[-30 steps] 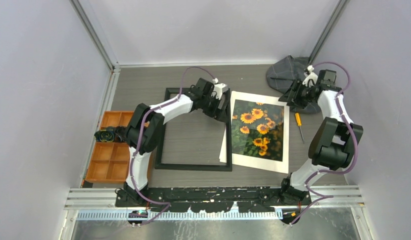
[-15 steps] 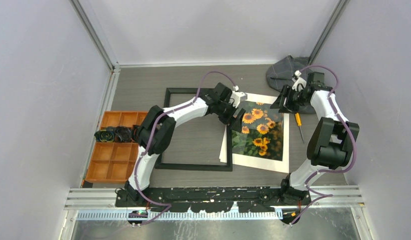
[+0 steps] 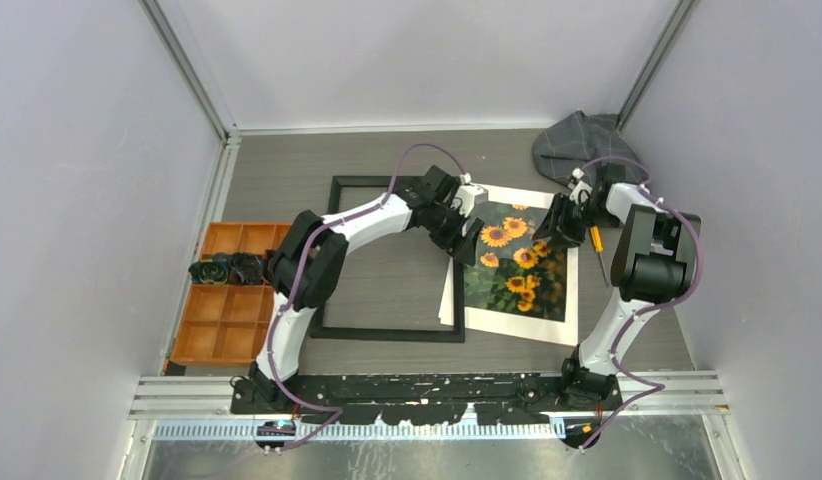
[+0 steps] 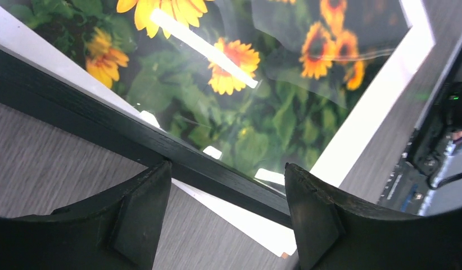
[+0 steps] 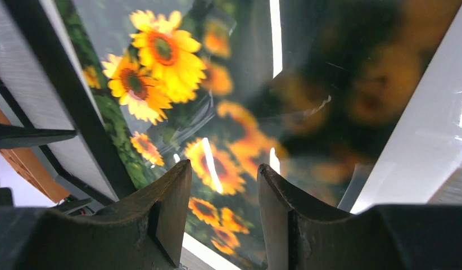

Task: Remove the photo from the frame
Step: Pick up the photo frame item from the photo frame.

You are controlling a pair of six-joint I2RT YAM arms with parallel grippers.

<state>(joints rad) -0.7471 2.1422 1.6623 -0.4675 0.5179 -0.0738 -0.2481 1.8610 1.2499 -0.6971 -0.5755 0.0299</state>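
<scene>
The frame (image 3: 325, 262) is a thin black rectangle lying flat on the table, with bare table showing through it. To its right lies the photo (image 3: 517, 282), sunflowers on dark leaves with white margins, its left edge overlapping the frame's right bar. My left gripper (image 3: 465, 234) hovers open over that overlap. In the left wrist view the black bar (image 4: 77, 112) crosses under the left gripper (image 4: 227, 174), with the photo (image 4: 240, 112) beyond it. My right gripper (image 3: 554, 226) hangs open over the photo's upper right; the right wrist view shows the right gripper (image 5: 224, 166) above the photo (image 5: 229, 84) with nothing between its fingers.
An orange compartment tray (image 3: 225, 320) with dark items (image 3: 229, 268) sits at the left. A grey cloth (image 3: 577, 140) lies at the back right corner. An orange-handled screwdriver (image 3: 594, 238) lies just right of the photo. Walls close in on both sides.
My left gripper moved right from the frame's top corner to the photo's left edge. My right gripper came down and left from the cloth to over the photo. Both jaws narrowed slightly.
</scene>
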